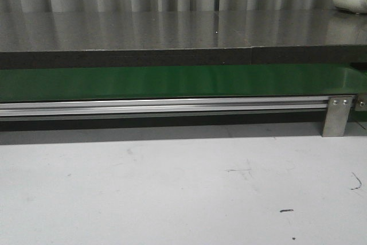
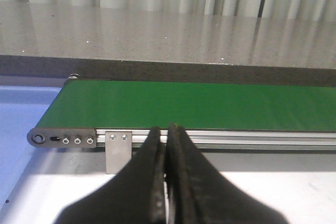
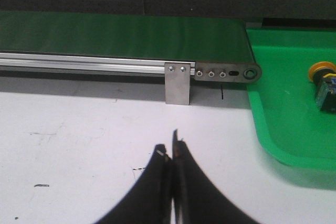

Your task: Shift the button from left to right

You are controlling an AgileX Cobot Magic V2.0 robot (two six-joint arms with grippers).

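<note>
A button (image 3: 324, 85) with a round yellow head and a dark body lies in the green tray (image 3: 283, 129) at the conveyor's end; it shows only in the right wrist view, cut by the frame edge. My right gripper (image 3: 170, 149) is shut and empty over the white table, well short of the tray. My left gripper (image 2: 166, 128) is shut and empty, its tips in front of the conveyor's rail near the other end of the belt. Neither gripper shows in the front view.
A green conveyor belt (image 1: 172, 81) on an aluminium rail (image 1: 160, 106) runs across the table, with metal brackets (image 1: 337, 116) below it. A grey speckled counter (image 1: 172, 30) lies behind. A blue tray (image 2: 21, 124) sits at the belt's left end. White tabletop (image 1: 172, 187) in front.
</note>
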